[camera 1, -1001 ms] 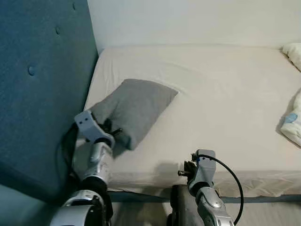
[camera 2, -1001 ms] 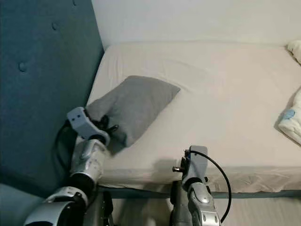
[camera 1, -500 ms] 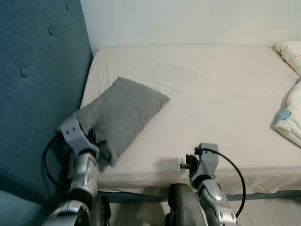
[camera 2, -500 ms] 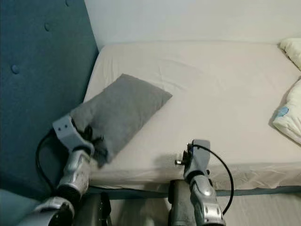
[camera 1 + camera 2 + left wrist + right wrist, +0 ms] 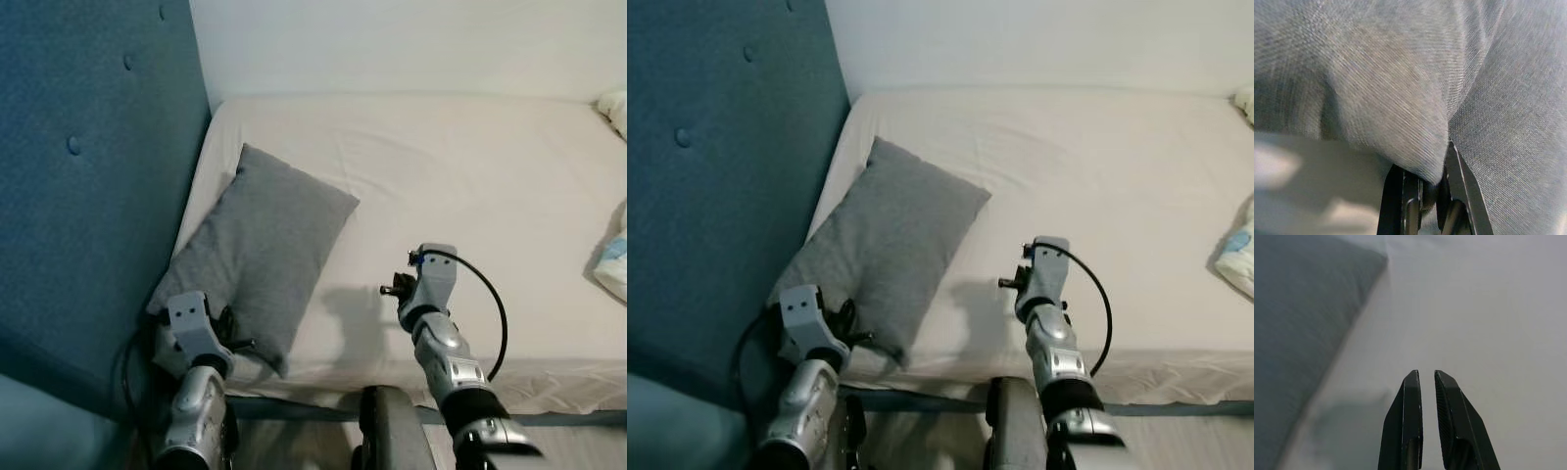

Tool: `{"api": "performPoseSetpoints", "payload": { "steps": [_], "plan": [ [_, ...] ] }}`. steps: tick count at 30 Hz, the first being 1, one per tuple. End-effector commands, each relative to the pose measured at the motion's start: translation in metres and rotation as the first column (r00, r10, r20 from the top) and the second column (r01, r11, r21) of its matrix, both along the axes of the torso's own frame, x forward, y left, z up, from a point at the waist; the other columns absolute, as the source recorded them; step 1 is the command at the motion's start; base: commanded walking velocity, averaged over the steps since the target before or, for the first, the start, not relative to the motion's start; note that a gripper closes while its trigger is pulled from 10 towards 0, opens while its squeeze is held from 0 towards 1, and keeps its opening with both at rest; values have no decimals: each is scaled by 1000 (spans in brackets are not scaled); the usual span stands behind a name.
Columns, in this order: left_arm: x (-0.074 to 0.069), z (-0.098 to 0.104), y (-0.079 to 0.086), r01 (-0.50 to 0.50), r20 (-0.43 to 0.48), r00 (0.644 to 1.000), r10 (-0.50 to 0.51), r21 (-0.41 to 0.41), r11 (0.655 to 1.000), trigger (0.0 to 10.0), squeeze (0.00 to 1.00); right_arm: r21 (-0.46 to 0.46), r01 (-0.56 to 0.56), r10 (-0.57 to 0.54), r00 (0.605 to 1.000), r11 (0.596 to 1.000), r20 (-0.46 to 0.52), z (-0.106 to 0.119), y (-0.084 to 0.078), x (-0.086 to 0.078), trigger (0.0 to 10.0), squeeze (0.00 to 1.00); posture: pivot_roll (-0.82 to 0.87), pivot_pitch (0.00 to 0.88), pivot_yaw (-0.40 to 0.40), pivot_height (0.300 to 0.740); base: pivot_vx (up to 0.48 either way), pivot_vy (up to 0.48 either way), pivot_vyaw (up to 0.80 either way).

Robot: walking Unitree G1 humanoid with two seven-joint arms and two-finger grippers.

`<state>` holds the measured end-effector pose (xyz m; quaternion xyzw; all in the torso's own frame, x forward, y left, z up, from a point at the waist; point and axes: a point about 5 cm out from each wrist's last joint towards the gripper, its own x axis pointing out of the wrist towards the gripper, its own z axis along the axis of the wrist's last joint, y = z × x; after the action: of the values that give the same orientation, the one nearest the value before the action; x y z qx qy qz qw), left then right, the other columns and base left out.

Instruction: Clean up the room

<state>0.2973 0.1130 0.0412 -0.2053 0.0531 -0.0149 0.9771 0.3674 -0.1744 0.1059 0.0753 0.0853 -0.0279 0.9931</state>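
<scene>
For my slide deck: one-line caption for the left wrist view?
Left gripper shut on a fold of the grey pillow above the cream bedsheet.

Wide bare stretch of cream fitted bedsheet open to reach, grey rectangular fabric pillow occupying its left edge, tall teal upholstered headboard walling off that side, white crumpled bedding at far right
</scene>
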Motion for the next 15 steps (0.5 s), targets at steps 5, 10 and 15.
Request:
{"api": "performPoseSetpoints", "payload": {
  "steps": [5,10,15],
  "plan": [
    [-17,-3,-62,151,-117,975,-188,-268,952,0,0,37,10,-10,1000,999,-12,1,1,6,10000,0,34,291,-47,585,0,0,0],
    [-12,19,-89,189,-83,968,-239,-392,901,0,0,43,11,-11,1000,999,-3,4,1,9,10000,0,33,289,-39,585,0,0,0],
    [-1,23,-89,191,-98,967,-236,-336,922,10000,0,46,17,-16,1000,999,-6,3,0,9,10000,0,31,285,-34,585,0,0,0]
  ]
}}
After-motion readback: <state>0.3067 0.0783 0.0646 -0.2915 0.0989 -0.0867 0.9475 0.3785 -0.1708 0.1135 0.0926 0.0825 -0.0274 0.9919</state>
